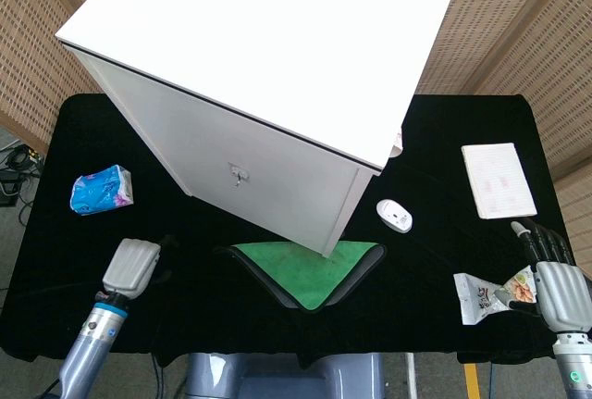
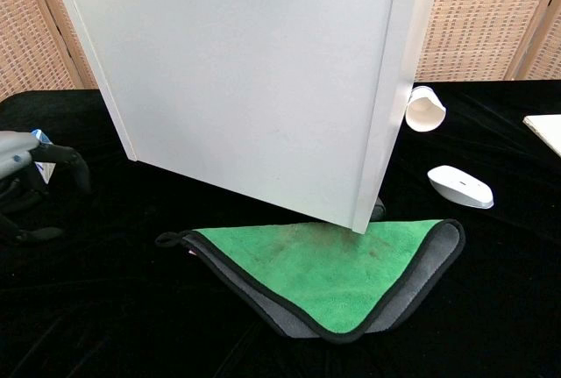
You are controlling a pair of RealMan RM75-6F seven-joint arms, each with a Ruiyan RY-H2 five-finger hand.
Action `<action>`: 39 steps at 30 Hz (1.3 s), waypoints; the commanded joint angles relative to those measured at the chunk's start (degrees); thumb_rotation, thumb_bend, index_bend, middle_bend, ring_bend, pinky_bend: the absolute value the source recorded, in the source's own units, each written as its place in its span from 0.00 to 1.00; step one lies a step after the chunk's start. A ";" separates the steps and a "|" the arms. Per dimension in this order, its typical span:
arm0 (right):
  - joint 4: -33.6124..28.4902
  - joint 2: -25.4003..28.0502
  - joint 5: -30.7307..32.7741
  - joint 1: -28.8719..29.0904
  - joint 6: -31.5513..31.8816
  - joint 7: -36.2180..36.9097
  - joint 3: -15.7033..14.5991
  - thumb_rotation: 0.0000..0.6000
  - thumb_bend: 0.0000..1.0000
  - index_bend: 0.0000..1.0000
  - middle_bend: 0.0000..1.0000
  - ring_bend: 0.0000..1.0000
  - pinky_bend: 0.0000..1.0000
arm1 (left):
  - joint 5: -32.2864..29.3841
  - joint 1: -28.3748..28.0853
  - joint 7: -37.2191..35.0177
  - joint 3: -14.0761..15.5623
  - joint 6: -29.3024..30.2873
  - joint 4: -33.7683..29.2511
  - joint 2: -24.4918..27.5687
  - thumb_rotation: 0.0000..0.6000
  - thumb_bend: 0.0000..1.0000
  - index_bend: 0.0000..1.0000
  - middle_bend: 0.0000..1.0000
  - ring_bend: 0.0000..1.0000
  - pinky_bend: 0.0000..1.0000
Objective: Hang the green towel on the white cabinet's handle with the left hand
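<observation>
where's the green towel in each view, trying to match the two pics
Head view: the green towel lies at bottom centre, below the cabinet's near corner, right of the left hand.
Chest view: it fills the lower middle, spread flat on the table.
Shared landmark: the white mouse, right of the towel in both views.

The green towel (image 2: pixel 329 273) lies flat on the black counter (image 1: pixel 435 158), folded into a triangle with its point toward the robot, showing a grey underside and dark trim. Its far edge sits under the front corner of the white cabinet (image 1: pixel 268 56). The cabinet stands upright, turned at an angle, its small metal handle (image 1: pixel 239 175) on the front face.
</observation>
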 commanded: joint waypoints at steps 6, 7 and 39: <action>0.00 0.63 0.02 -0.16 0.25 1.69 0.20 1.00 0.12 0.00 0.00 0.00 0.00 | -14.85 -9.86 14.58 -5.65 -5.51 6.13 -11.90 1.00 0.29 0.39 0.92 0.79 0.69; 0.03 0.70 0.05 -0.16 0.22 1.90 0.23 1.00 0.12 0.00 0.00 0.00 0.00 | -15.66 -10.47 15.48 -5.80 -5.50 6.62 -12.56 1.00 0.28 0.39 0.92 0.79 0.69; 0.04 1.96 -0.19 -0.44 0.35 6.59 0.48 1.00 0.12 0.00 0.00 0.00 0.00 | -26.58 -22.87 23.71 -4.52 -5.90 21.70 -27.57 1.00 0.24 0.42 0.92 0.79 0.69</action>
